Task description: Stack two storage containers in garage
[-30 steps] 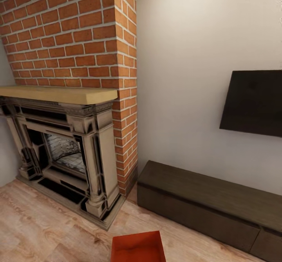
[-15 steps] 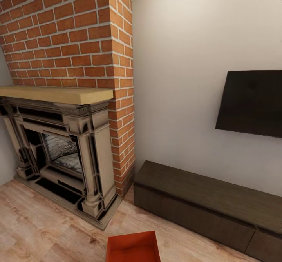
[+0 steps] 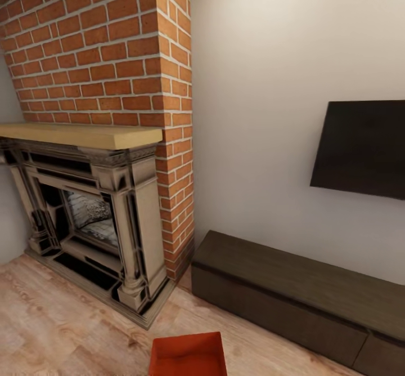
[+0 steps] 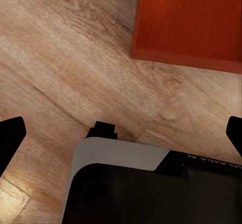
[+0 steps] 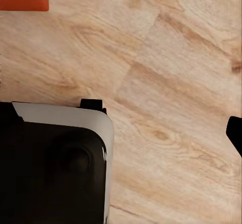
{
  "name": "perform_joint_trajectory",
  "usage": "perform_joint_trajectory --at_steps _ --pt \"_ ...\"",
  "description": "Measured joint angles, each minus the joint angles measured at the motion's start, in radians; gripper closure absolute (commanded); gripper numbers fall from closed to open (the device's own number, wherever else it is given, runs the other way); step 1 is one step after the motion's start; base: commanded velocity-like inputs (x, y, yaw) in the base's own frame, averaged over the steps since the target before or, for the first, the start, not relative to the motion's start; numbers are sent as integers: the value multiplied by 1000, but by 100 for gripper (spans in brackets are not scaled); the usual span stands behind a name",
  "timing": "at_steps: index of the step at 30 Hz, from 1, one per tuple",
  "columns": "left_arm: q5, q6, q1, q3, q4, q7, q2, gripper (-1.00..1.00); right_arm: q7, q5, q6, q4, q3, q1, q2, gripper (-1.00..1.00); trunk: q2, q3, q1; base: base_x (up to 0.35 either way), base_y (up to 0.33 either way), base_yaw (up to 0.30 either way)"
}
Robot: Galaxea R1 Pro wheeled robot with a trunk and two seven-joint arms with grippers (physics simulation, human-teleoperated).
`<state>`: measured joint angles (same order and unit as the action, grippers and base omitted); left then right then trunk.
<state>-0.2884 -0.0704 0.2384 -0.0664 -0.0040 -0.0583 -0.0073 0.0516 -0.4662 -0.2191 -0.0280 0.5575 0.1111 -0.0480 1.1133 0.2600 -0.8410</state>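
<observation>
Brickwork of the fireplace (image 3: 107, 55) rises in rough red courses with pale mortar, above a smooth light-wood mantel (image 3: 84, 135) and a beige carved surround (image 3: 84, 213) with fluted columns. Beside it, against the plain white wall (image 3: 264, 111), runs a long low dark bench (image 3: 292, 291) with a matte wood grain, and a flat black wall screen (image 3: 363, 148) hangs above it. One storage container (image 3: 188, 354), an orange-red rectangular tray with thin low walls, lies on the light wood-plank floor (image 3: 56, 325) in front of the fireplace's near corner, at the lower edge of the head view. The left gripper (image 4: 121, 138) hovers over the planks near the tray, its black fingertips (image 4: 10, 136) spread wide. The right gripper is open.
</observation>
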Motion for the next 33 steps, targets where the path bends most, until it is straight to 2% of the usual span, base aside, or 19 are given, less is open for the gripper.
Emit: perform_joint_trajectory --at_steps 7,17,25,33 --pt "0 0 0 0 0 0 0 -100 0 1 0 0 0 0 0 -100 0 0 0 0 -2 250" --pt "0 0 0 0 0 0 0 -100 0 0 0 1 0 0 0 -100 0 0 0 0 0 35" --pt "0 0 0 0 0 0 0 -100 0 -1 0 1 0 0 0 -100 0 0 0 0 0 179" --pt "0 0 0 0 0 0 0 -100 -6 2 1 0 2 0 -2 -100 0 0 0 0 0 10"
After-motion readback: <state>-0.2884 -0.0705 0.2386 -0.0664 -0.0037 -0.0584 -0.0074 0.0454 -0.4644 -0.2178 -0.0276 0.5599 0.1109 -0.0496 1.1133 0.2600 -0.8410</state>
